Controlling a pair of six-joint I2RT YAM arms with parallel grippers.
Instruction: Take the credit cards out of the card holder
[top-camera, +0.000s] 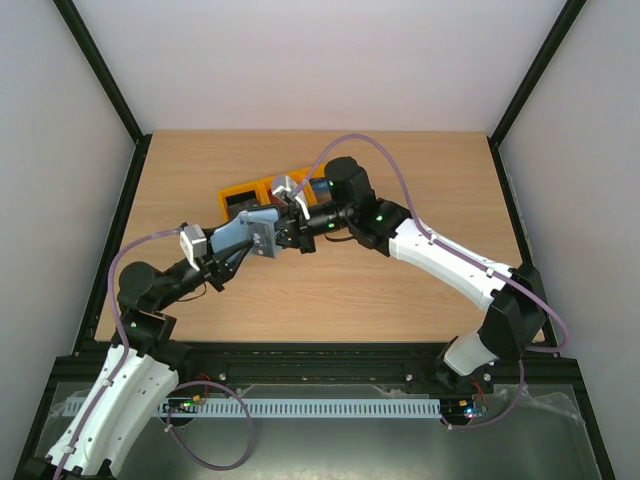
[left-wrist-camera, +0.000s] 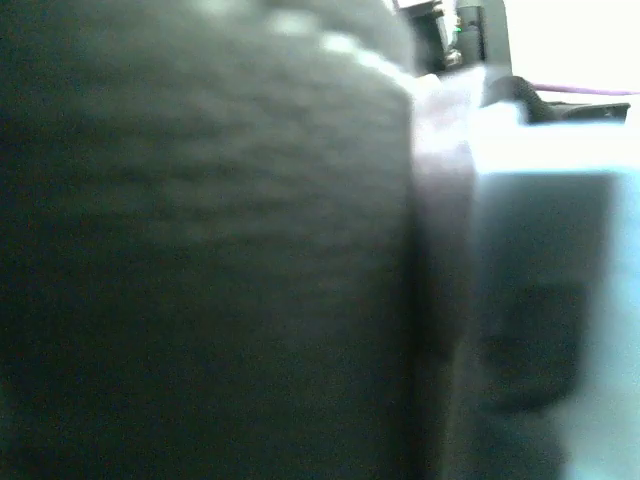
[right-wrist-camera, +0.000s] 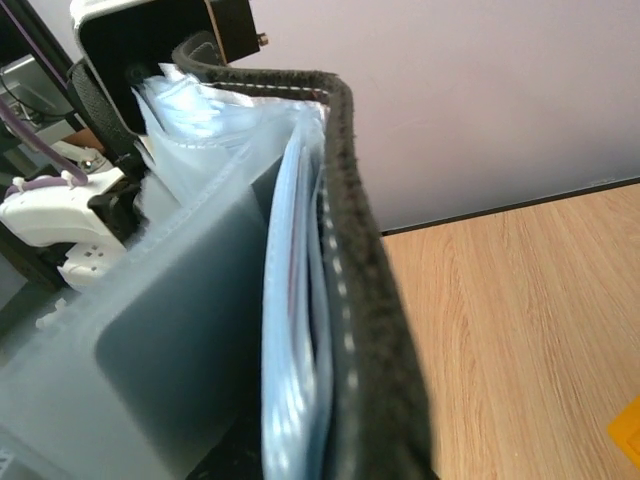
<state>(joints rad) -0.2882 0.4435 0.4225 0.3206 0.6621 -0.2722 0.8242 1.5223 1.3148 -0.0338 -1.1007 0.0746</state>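
L gripper & R gripper nose-to-nose at card holder, arms inward

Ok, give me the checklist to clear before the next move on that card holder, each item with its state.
1. The card holder sits between the two claws: ok.
2. It is open, with its blue-grey pockets exposed to the right wrist camera: ok.
3. A dark grey card is in a pocket, ready to pull: ok.
4. The right claw is shut: ok. Whether it pinches the card: cannot tell.
5. The left claw has a firm hold on the holder: cannot tell, its camera shows only blur.
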